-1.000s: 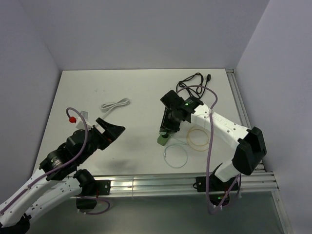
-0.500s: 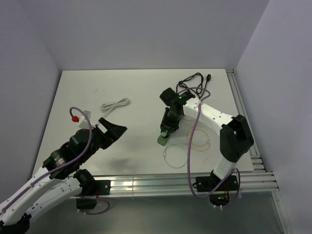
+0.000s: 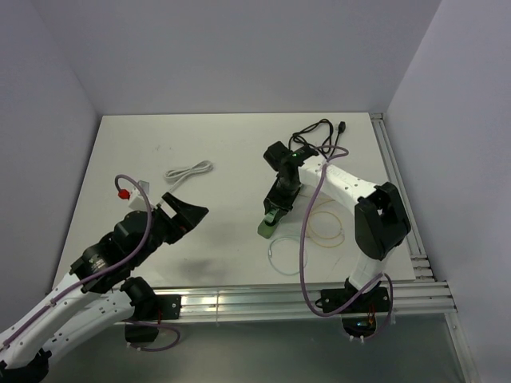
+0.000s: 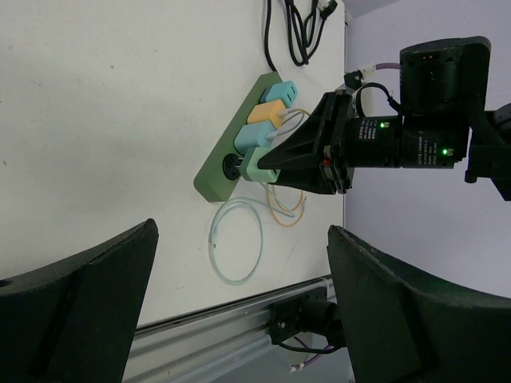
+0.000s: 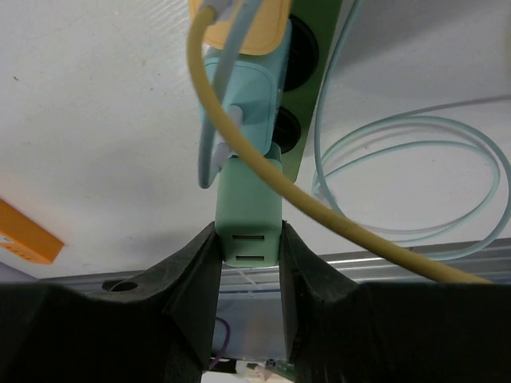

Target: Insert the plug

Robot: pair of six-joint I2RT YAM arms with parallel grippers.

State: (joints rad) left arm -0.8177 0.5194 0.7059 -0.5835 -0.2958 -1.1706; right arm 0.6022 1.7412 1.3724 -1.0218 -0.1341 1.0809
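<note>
Currently, right gripper clamped on mint plug at green power strip, left gripper jaws wide, well apart from strip

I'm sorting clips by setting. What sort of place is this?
Most likely a robot test cell in a lab: a white table boxed in by plain walls, a metal rail along its near edge, and only a power strip and loose cables laid out.
</note>
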